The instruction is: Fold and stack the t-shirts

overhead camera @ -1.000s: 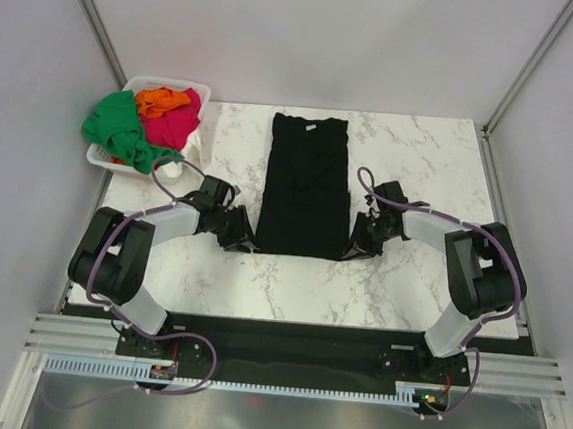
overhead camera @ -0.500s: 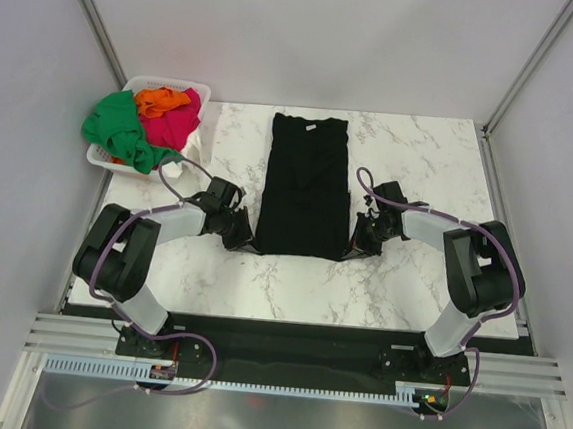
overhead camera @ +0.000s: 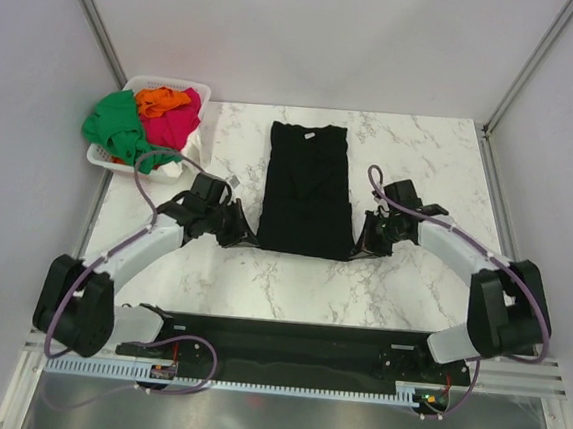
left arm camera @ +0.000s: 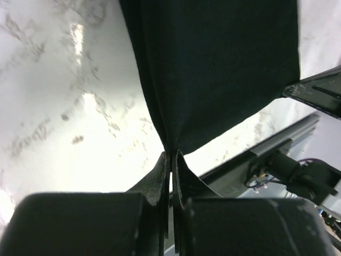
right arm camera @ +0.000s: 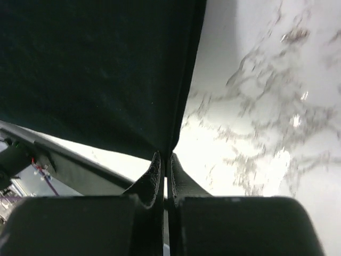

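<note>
The black tee [overhead camera: 307, 186] lies as a long narrow strip on the table [overhead camera: 427, 157], to the right of the basket [overhead camera: 199, 92], collar end level with it and hem end farther toward the arms. A second ago both sets of jaws stood partly open beside the hem corners. Now the left gripper [overhead camera: 242, 235] is pinched tight on the corner nearer the basket, and the right gripper [overhead camera: 364, 243] is pinched tight on the corner farther from it. In both wrist views black cloth rises straight out of the closed fingers. With both corners held, the hem looks ready to be carried over toward the collar for the next fold. The green tee [overhead camera: 114, 125], orange tee [overhead camera: 160, 98] and pink tee [overhead camera: 179, 125] wait heaped in the basket.
</note>
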Robot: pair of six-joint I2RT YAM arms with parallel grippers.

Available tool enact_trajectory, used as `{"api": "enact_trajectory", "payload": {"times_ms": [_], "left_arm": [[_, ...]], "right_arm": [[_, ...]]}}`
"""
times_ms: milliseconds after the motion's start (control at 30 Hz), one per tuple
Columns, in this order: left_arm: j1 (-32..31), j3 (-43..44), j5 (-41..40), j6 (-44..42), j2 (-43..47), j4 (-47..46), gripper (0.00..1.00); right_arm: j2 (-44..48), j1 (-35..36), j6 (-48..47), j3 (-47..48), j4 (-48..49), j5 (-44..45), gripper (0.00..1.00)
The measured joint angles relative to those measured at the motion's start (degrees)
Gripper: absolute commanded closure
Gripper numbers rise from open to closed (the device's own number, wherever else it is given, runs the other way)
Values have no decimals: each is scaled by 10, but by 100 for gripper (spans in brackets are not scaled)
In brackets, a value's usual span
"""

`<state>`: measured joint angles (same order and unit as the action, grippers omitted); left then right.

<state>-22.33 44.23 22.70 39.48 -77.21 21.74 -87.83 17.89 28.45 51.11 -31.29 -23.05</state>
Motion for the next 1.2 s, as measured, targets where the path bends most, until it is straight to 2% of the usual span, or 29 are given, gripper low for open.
{"api": "enact_trajectory", "payload": {"times_ms": [300,433,567,667,800,967,1200], "left_arm": [[-12,-12,4,40,234,146,98],[-14,3,12,60,304,221,98],[-16,51,12,63,324,273,98],[-16,90,0,62,291,290,98],[-16,148,-26,57,205,300,98],[-11,230,-59,40,89,305,98],[23,358,-63,8,-56,303,98]], "right_arm": [[225,12,-3,-9,-137,-12,100],[309,26,19,-7,-191,-23,100],[329,30,31,25,-235,-24,100],[301,30,30,63,-248,-9,100],[238,30,20,123,-256,29,100],[135,27,-2,207,-261,74,100],[-5,0,-35,320,-257,99,100]]}}
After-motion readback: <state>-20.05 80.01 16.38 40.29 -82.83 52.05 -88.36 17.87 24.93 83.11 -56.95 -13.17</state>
